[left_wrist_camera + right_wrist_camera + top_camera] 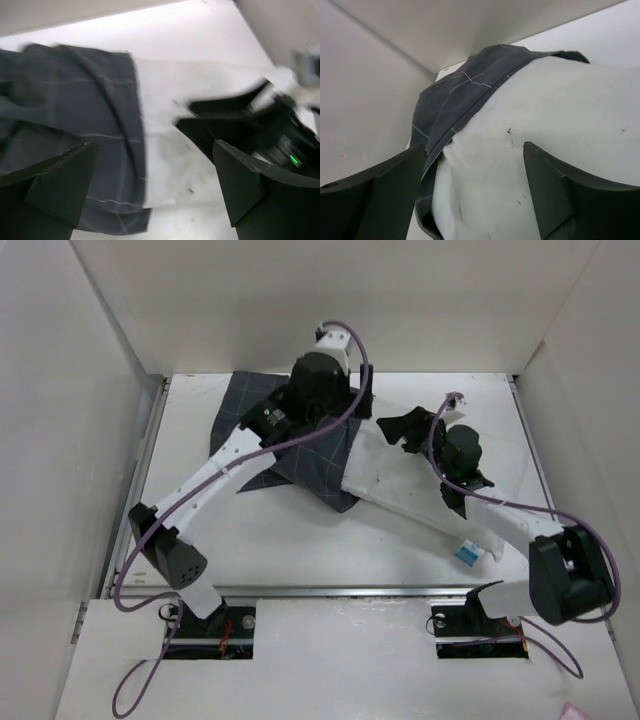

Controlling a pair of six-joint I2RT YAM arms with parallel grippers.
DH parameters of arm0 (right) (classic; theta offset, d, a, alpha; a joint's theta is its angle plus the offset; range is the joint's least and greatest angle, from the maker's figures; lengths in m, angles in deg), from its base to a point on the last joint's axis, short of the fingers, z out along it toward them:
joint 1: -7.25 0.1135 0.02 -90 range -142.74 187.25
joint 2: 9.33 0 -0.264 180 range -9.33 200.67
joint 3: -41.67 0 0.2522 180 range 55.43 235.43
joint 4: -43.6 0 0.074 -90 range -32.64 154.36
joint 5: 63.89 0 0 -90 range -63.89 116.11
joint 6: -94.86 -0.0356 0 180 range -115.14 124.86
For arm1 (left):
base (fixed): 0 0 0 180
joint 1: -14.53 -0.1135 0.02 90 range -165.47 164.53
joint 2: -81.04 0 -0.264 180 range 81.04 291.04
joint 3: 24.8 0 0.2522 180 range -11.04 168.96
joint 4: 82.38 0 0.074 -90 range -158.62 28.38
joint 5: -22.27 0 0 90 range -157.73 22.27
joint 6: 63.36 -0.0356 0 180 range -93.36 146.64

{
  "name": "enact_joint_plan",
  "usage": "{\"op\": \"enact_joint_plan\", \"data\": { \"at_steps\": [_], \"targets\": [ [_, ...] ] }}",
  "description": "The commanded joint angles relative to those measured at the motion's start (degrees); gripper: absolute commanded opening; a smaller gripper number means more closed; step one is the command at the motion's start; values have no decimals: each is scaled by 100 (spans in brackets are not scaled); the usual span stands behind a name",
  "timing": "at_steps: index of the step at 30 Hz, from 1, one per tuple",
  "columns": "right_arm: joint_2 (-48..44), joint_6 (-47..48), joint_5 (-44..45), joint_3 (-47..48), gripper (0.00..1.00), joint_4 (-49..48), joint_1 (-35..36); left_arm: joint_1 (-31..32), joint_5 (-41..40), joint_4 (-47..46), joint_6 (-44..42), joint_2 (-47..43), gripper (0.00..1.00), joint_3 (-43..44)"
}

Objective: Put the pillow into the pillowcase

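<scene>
The pillowcase [300, 455], dark grey with a thin light check, lies crumpled at the back left of the table. One end of the white pillow [400, 485] is tucked into its mouth. The rest runs diagonally to the near right, ending at a small blue-and-white tag [467, 554]. My left gripper [155, 192] hovers open over the case's hem [137, 130], where pillow [175, 130] meets cloth, with nothing between its fingers. My right gripper [405, 430] is open above the pillow [545, 125]. The hem of the pillowcase [455, 100] lies just ahead of its left finger [380, 195].
The white table [300, 540] is boxed in by white walls at the left [60, 440], back and right. A metal rail [330, 592] runs along its near edge by the arm bases. The other arm's gripper [250, 130] shows dark and blurred in the left wrist view.
</scene>
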Motion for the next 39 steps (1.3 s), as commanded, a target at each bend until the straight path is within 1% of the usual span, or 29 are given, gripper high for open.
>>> {"op": "enact_joint_plan", "data": {
  "at_steps": [1,2,3,4,5,6,7,8,9,11,12,13,16,18,21,22,23,24,25,27,28,29,31,32,35,36,37,38,39],
  "targets": [
    [-773,593,249,97,86,517,-37,-303,-884,498,-416,526,100,1305],
    [-915,725,469,168,89,1068,-37,-426,-998,735,-478,964,100,1616],
    [-1047,857,819,316,91,1317,-37,-488,-999,850,-478,1177,100,1906],
    [-1214,980,927,413,97,1580,-37,-558,-999,964,-635,1388,100,2449],
    [-1215,1251,989,658,99,2079,-98,-715,-921,1174,-689,1755,100,2672],
    [-1268,1358,1068,660,99,2362,-99,-786,-868,1246,-689,1924,100,2865],
    [-1268,1473,1069,895,99,2583,-168,-839,-798,1299,-802,2056,100,2998],
    [-1216,1839,1069,993,99,2750,-169,-892,-693,1352,-1003,2275,100,3156],
    [-1215,1921,1304,1090,99,3117,-169,-971,-448,1352,-1145,2365,100,3157],
    [-1084,2088,1551,1232,99,3305,-222,-972,-157,1352,-1426,2514,100,3157],
    [-1084,2150,1709,1293,99,3428,-274,-972,88,1404,-1732,2663,100,3210],
    [-1014,2151,1815,1293,99,3429,-353,-972,152,1405,-1805,2725,100,3210],
    [-812,2282,1746,1399,99,3482,-529,-972,484,1484,-2155,2831,100,3132],
    [-506,2483,1326,1600,99,3482,-600,-972,653,1388,-2218,2831,100,2913],
    [-4,3054,570,1890,99,3201,-600,-972,741,1229,-2271,2831,100,2859],
    [354,3334,359,1969,99,3113,-600,-972,741,1229,-2271,2831,100,2859],
    [662,3441,18,2161,99,2956,-600,-972,741,1229,-2271,2831,93,2859],
    [665,3573,-168,2259,99,2954,-600,-972,837,1229,-2271,2831,85,2789],
    [857,3748,-379,2330,99,2867,-600,-972,899,1229,-2271,2831,76,2640],
    [911,4083,-582,2444,99,2787,-600,-972,978,1282,-2271,2831,54,2403],
    [972,4223,-636,2506,99,2787,-600,-972,978,1282,-2202,2744,45,2262],
    [973,4477,-636,2584,99,2787,-600,-972,1065,1212,-2027,2691,27,1895],
    [973,4707,-706,2655,99,2848,-652,-972,1285,1159,-1885,2542,7,1559],
    [973,4769,-706,2734,99,2849,-653,-972,1286,1098,-1806,2463,0,1123],
    [973,4963,-847,2892,99,3041,-714,-972,918,659,-1323,1989,0,400],
    [1025,5120,-978,3032,99,3199,-766,-972,865,553,-1226,1674,0,-46],
    [1121,5278,-1196,3190,99,3722,-767,-972,951,257,-1164,1488,0,-303],
    [1201,5471,-1755,3566,99,4049,-854,-972,1022,71,-1094,1295,0,-549],
    [1419,5638,-1926,3770,99,4366,-855,-972,1101,-105,-1093,1119,0,-1004]
  ]
}}
